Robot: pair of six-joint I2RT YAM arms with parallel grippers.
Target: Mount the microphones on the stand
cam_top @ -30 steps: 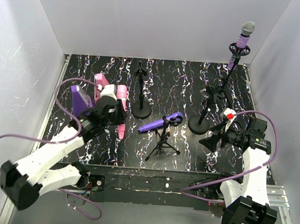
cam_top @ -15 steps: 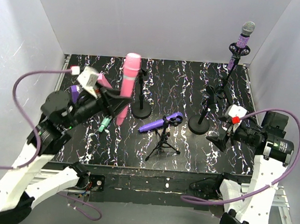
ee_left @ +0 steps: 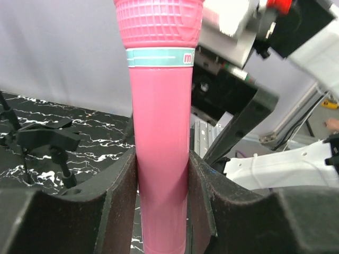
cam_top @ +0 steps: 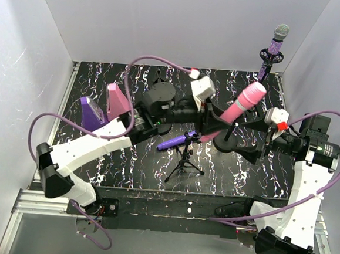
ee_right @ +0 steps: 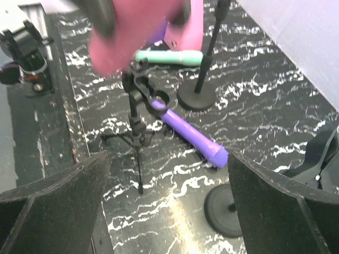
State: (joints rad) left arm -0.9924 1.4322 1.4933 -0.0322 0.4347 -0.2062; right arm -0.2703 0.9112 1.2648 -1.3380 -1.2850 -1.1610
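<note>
Left gripper (ee_left: 161, 180) of mine pinches the pink microphone (cam_top: 242, 103), tilted above the counter's (cam_top: 131, 171) right half. My right gripper (ee_right: 167, 159) is spread wide near the right edge. A small tripod (cam_top: 185, 160) and the purple microphone (cam_top: 174, 142) are at the middle, on a black marbled surface between white walls (cam_top: 166, 21).

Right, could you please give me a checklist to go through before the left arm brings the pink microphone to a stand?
1. Grip on the pink microphone: ok, the left gripper has its jaws shut on the handle.
2. Right gripper free to help: ok, jaws open and empty.
3. Tripod stand clip empty: ok.
4. Pink microphone lined up with a clip: cannot tell, it is held tilted in the air.
5. Room around the tripod stand: not ok, the plain purple microphone lies right beside it.
6. Glittery purple microphone seated: ok, upright in the tall stand.
</note>
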